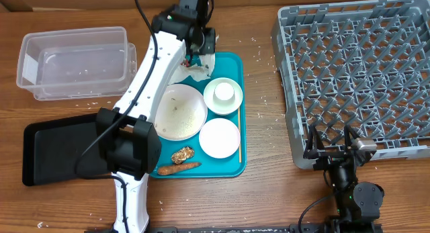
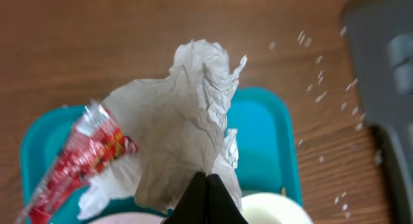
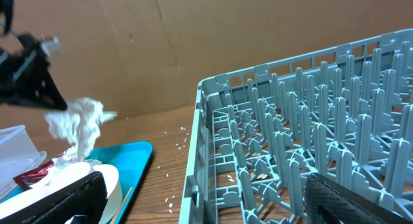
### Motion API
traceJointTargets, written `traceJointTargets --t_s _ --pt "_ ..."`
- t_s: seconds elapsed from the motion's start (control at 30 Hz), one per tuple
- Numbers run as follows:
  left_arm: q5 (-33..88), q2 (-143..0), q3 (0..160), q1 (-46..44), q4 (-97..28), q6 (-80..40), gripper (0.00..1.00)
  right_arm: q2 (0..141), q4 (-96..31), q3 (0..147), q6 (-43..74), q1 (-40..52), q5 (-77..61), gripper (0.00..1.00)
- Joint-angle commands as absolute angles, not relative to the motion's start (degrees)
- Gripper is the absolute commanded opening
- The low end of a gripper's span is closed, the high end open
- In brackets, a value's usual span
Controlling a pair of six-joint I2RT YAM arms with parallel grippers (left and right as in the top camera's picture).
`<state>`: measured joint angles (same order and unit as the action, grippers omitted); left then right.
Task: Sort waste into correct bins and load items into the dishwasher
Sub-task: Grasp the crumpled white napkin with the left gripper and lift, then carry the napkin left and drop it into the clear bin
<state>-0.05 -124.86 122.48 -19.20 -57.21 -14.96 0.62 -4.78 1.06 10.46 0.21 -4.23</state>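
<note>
A teal tray point(image 1: 232, 162) holds a white plate point(image 1: 180, 112), a white bowl with a cup in it point(image 1: 223, 95), a small white plate point(image 1: 219, 137), a chopstick point(image 1: 239, 132) and food scraps point(image 1: 178, 161). My left gripper point(image 2: 208, 179) is shut on a crumpled white napkin point(image 2: 187, 114) and lifts it above the tray's far end point(image 1: 199, 66). A red wrapper point(image 2: 80, 156) lies under the napkin. My right gripper point(image 1: 334, 144) is open and empty at the front edge of the grey dishwasher rack point(image 1: 356, 72).
A clear plastic bin point(image 1: 74, 62) stands at the back left. A black tray point(image 1: 60, 149) lies at the front left. White crumbs are scattered on the wood between tray and rack. The rack also fills the right wrist view point(image 3: 303, 127).
</note>
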Motion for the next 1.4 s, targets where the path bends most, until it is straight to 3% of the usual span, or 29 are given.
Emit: traceJointTargets --t_s 0.0,0.27,0.6,0.67,0.7,0.73,0.77,0.8,0.83,0.87,0.9,1.0,1.13,1.27,1.33,1.37 --pt "-4.4 -125.4 129.5 -16.9 -57.7 -16.7 0.04 0.2 -4.6 0.5 10.2 0.6 -4.1 1.00" --pt "-15.1 -125.4 134.5 -7.3 -61.1 -20.3 0.04 0.2 -4.6 0.5 10.2 0.6 -4.1 1.00" --pt "-15.1 -125.4 134.5 8.5 -64.8 -27.2 0.04 0.2 -4.6 0.5 10.2 0.6 -4.1 1.00" --pt "-11.6 -125.4 134.3 11.4 -66.9 -27.5 0.32 0.2 -4.6 0.5 10.2 0.6 -4.1 1.00" --pt "-10.3 -125.4 134.3 12.1 -67.6 -27.5 0.36 0.2 -4.6 0.5 10.2 0.6 -4.1 1.00" --pt "-8.8 -125.5 134.2 12.8 -68.4 -27.5 0.48 0.2 -4.6 0.5 10.2 0.6 -4.1 1.00" --pt "-7.9 -125.5 134.2 13.1 -68.7 -27.5 0.61 0.2 -4.6 0.5 10.2 0.6 -4.1 1.00" --pt "-6.7 -125.5 134.0 13.5 -69.1 -27.5 0.82 0.2 -4.6 0.5 10.2 0.6 -4.1 1.00" --pt "-5.7 -125.5 134.0 13.6 -69.5 -27.5 0.91 0.2 -4.6 0.5 10.2 0.6 -4.1 1.00" --pt "-4.6 -125.5 134.0 13.6 -70.1 -27.4 0.95 0.2 -4.5 0.5 10.2 0.6 -4.1 1.00" --pt "-3.5 -125.5 134.0 13.6 -70.7 -27.4 0.95 0.2 -4.6 0.5 10.2 0.6 -4.1 1.00" --pt "6.3 -125.5 133.8 12.7 -72.6 -24.5 0.83 0.2 -4.6 0.5 10.2 0.6 -4.1 1.00" --pt "17.4 -125.5 133.5 9.3 -72.7 -17.5 0.82 0.2 -4.6 0.5 10.2 0.6 -4.1 1.00" --pt "17.4 -125.6 133.4 3.9 -74.0 -16.7 0.80 0.2 -4.6 0.5 10.2 0.6 -4.1 1.00" --pt "16.6 -125.9 132.8 -0.1 -74.6 -17.0 0.52 0.2 -4.5 0.5 10.2 0.6 -4.1 1.00" --pt "16.1 -126.0 132.6 -1.1 -74.8 -17.5 0.45 0.2 -4.6 0.5 10.2 0.6 -4.1 1.00"
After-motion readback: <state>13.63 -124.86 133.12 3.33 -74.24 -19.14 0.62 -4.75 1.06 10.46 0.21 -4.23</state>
